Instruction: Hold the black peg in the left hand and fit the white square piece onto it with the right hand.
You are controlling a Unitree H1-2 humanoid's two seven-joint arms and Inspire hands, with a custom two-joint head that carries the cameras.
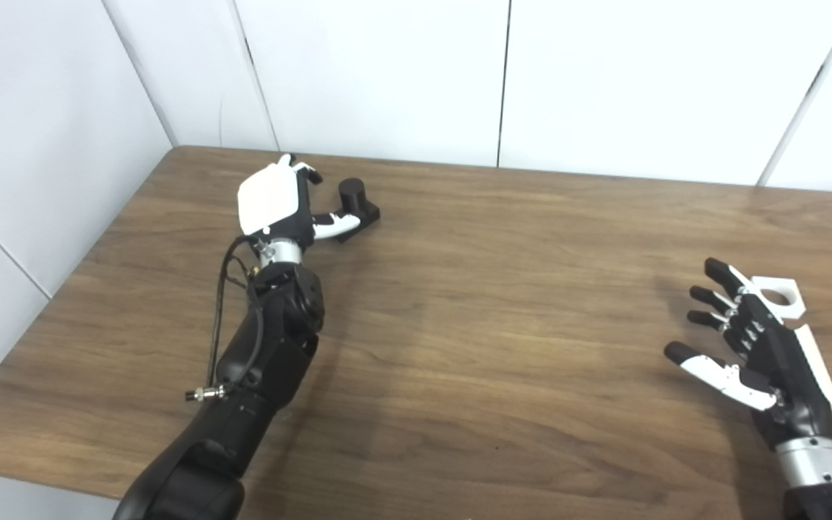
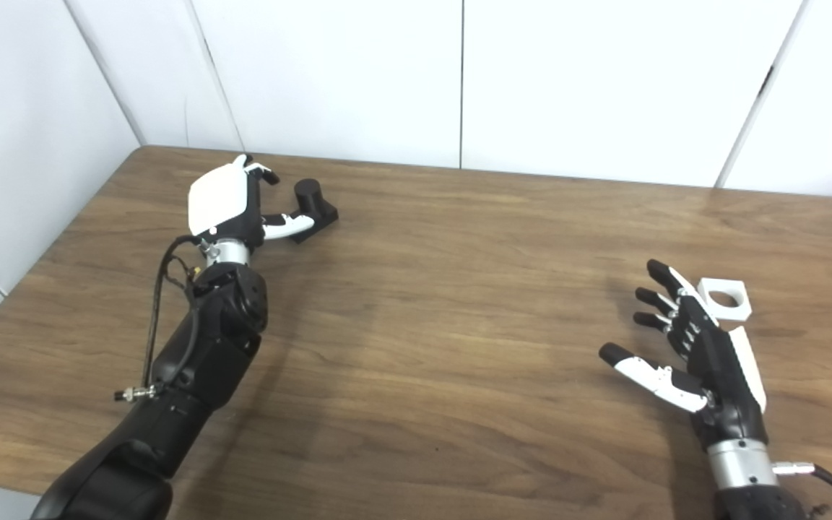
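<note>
The black peg [image 1: 355, 201], a short cylinder on a flat black base, stands on the table at the far left. My left hand [image 1: 280, 204] is just beside it on its left, open, thumb reaching over the base's near left side and fingers curled toward the peg without closing on it. The white square piece [image 1: 777, 295], with a round hole, lies flat on the table at the right. My right hand [image 1: 748, 347] is open with fingers spread, the back of its index finger beside the piece's left edge, holding nothing.
The wooden table [image 1: 503, 303] is bordered by white wall panels at the back and left. A cable loops along my left forearm [image 1: 257, 361].
</note>
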